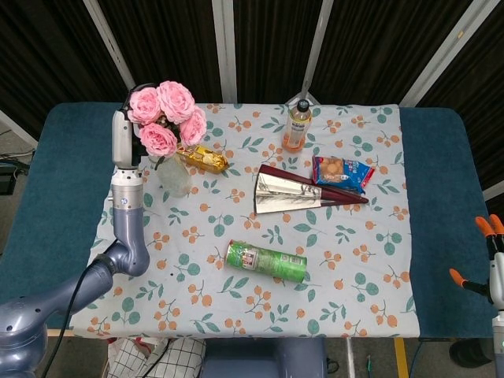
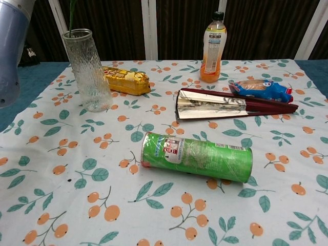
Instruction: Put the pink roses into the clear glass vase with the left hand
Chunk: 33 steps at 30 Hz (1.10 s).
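Above the far-left corner of the surface (image 1: pixel 441 236), the left hand (image 1: pixel 124 135) grasps the pink roses (image 1: pixel 165 116) from behind, the blooms hanging right over the clear glass vase (image 2: pixel 87 69). The chest view shows a green stem just at the vase's mouth; whether its tip is already inside I cannot tell. The right hand (image 1: pixel 487 260) sits well apart at the near-right edge, holding nothing; its fingers are spread open.

The main risk, as I judge it, is the vase itself: tall, narrow, and light-looking, it could tip if the stems catch the rim or push sideways on the way down. Several stems entering a small mouth may also splay, leaving one outside. Letting go too high could let the heavy heads topple the bunch over the rim.

A gold snack packet (image 2: pixel 125 81) lies just beside the vase on its right, so a falling vase would land on it. Farther off lie an orange drink bottle (image 2: pixel 213 48), a folded fan (image 2: pixel 225 105), a blue biscuit pack (image 2: pixel 261 89) and a green crisp tube (image 2: pixel 197 156); none blocks the descent.
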Available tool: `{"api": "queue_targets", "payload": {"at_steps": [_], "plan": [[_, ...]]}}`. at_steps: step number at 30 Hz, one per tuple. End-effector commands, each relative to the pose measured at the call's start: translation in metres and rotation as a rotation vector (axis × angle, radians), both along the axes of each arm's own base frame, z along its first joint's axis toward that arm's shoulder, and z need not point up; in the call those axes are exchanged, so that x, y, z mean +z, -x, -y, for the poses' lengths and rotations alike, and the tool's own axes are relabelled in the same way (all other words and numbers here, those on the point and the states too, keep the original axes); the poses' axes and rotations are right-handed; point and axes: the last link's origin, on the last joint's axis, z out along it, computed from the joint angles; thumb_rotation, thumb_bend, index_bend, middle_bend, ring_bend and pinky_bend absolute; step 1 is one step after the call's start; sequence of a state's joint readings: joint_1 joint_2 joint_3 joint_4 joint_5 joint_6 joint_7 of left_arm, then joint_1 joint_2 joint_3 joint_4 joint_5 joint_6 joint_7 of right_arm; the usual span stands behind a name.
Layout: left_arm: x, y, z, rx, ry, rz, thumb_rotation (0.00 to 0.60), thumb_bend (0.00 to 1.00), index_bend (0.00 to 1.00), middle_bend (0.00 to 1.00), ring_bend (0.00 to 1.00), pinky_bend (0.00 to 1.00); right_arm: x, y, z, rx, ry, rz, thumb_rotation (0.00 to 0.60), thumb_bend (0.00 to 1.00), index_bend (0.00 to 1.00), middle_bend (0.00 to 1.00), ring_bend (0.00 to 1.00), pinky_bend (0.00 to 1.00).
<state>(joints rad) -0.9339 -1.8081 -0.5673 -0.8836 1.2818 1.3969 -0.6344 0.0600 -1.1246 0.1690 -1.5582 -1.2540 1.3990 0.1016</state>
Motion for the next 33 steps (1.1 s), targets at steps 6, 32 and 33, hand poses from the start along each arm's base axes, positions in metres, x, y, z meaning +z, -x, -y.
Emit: {"api": "queue_targets", "payload": {"at_steps": [6, 32, 33], "plan": [[-0.016, 0.005, -0.002, -0.012, 0.062, -0.056, 0.600, 0.48, 0.41, 0.48, 0.20, 0.21, 0.000, 0.000, -0.001, 0.000, 0.003, 0.001, 0.600, 0.16, 0.15, 0.00, 0.00, 0.01], [0.030, 0.094, 0.046, 0.150, 0.237, -0.336, 0.600, 0.20, 0.15, 0.13, 0.00, 0.01, -0.004, -0.006, -0.001, 0.022, -0.028, 0.012, 0.600, 0.16, 0.16, 0.00, 0.00, 0.01], [0.032, 0.097, 0.047, 0.170, 0.236, -0.352, 0.600, 0.20, 0.14, 0.12, 0.00, 0.01, -0.004, -0.006, -0.001, 0.024, -0.027, 0.015, 0.600, 0.16, 0.16, 0.00, 0.00, 0.01]]}}
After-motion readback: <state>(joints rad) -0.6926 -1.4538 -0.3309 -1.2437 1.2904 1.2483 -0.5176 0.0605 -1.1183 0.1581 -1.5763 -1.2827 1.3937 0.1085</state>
